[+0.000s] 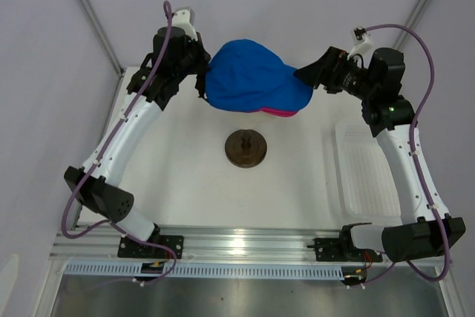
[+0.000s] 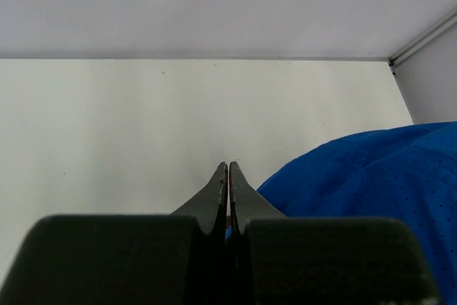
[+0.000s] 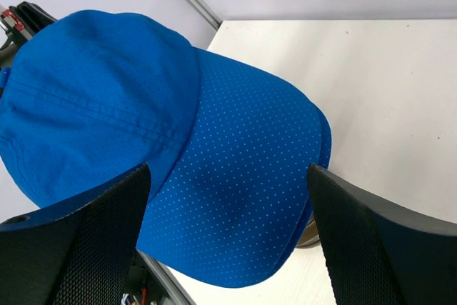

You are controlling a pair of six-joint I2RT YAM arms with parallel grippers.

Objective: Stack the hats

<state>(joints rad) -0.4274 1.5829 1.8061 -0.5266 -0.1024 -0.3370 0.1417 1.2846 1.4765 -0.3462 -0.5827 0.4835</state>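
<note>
Left gripper [image 2: 228,171]: the jaws are pressed flat together. A blue crown is seen just to their right. Some cloth is pinched between them.
Right gripper [image 3: 228,171]: the jaws are spread wide, one finger on each side of the brim, and nothing is clasped.
Blue cap [image 1: 252,79]: it is found between the two grippers. The back of its crown is just beside the left gripper, and its brim points into the open right gripper.
Pink cap [image 1: 280,113]: only a thin magenta edge is seen, under the blue brim close to the right gripper.
Dark round stand [image 1: 246,148]: it is set on the white table [image 1: 297,191], nearer the arm bases than either gripper and apart from the caps.
Clear tray [image 1: 367,183]: it is placed under the right arm, nearer the arm bases than the right gripper.
</note>
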